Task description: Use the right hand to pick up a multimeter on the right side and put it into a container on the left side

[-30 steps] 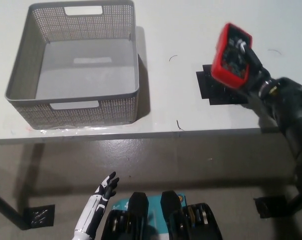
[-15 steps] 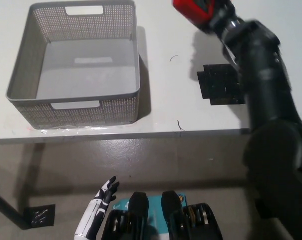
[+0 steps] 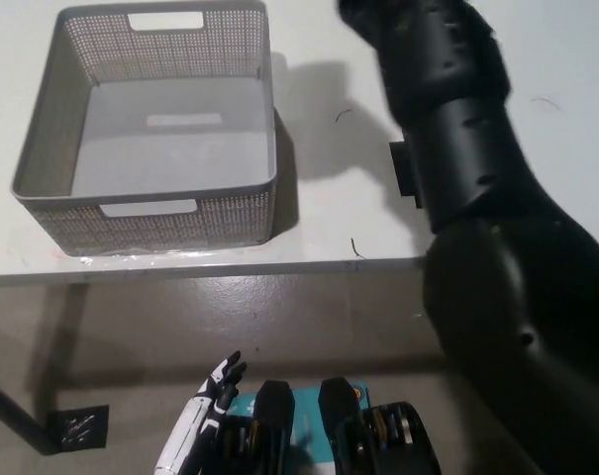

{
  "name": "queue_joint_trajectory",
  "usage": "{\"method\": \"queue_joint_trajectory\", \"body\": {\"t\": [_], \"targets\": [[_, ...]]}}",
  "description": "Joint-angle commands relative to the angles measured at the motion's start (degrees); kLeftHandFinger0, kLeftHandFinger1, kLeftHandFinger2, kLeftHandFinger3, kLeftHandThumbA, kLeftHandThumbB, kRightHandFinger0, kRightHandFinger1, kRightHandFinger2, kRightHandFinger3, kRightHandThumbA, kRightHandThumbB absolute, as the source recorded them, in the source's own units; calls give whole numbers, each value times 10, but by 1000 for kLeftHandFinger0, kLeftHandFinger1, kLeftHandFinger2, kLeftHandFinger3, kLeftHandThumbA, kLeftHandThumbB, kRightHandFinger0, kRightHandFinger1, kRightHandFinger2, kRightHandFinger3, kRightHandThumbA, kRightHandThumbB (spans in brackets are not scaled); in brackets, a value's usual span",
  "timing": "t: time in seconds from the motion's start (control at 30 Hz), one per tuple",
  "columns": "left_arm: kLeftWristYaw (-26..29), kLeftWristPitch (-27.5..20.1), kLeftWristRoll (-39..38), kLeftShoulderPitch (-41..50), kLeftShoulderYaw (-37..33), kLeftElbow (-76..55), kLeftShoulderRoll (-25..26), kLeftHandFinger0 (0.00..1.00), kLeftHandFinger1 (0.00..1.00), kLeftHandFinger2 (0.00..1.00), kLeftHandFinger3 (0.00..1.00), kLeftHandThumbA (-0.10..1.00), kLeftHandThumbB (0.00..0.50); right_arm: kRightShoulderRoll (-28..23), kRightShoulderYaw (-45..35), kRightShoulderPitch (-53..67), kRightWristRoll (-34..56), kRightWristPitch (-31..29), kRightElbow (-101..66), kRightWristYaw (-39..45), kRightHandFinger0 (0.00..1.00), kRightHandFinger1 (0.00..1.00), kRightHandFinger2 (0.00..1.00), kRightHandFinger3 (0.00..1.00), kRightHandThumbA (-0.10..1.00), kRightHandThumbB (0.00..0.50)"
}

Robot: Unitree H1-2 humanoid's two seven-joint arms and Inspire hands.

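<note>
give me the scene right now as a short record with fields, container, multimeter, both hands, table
container: grey perforated basket on the table's left part, nothing inside
multimeter: not visible
right arm: black arm stretches over the table's right part up to the top edge; its hand is out of view
left hand: white hand low at lower left, below the table edge, fingers apart, holding nothing
table: white top; black mat mostly hidden by the arm
</note>
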Motion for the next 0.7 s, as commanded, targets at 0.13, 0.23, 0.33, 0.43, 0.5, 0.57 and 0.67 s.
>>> {"method": "queue_joint_trajectory", "body": {"t": [0.13, 0.23, 0.33, 0.43, 0.5, 0.57, 0.67], "targets": [[-5, 1, 15, -6, -9, -31, 3, 1000, 1000, 1000, 1000, 1000, 410, 15, 312, -74, -293, -175, 44, -99, 1, 440, 797, 714, -100, 194], [-9, 7, 13, -4, -12, -39, 4, 1000, 1000, 1000, 1000, 1000, 415, 19, 359, -76, -312, -201, 82, -125, 0, 411, 767, 721, -100, 202], [-16, 7, 7, -11, -14, -36, 8, 1000, 1000, 1000, 1000, 1000, 437, 24, 402, -77, -331, -217, 110, -150, 0, 357, 738, 728, -100, 204], [-18, 5, 5, -12, -19, -33, 2, 1000, 1000, 1000, 1000, 1000, 444, 25, 428, -72, -337, -233, 133, -166, 0, 307, 697, 695, -100, 211], [-23, 9, 5, -8, -24, -38, 1, 1000, 1000, 1000, 1000, 1000, 445, 24, 449, -68, -345, -240, 146, -170, 0, 278, 686, 644, -100, 213], [-23, 10, 9, -3, -29, -40, 0, 1000, 1000, 1000, 1000, 1000, 434, 23, 464, -65, -350, -240, 157, -173, 0, 281, 687, 620, -100, 217], [-23, 8, 13, 6, -34, -45, 2, 1000, 1000, 1000, 1000, 1000, 430, 26, 473, -57, -346, -243, 167, -177, 0, 274, 674, 612, -100, 224]]}}
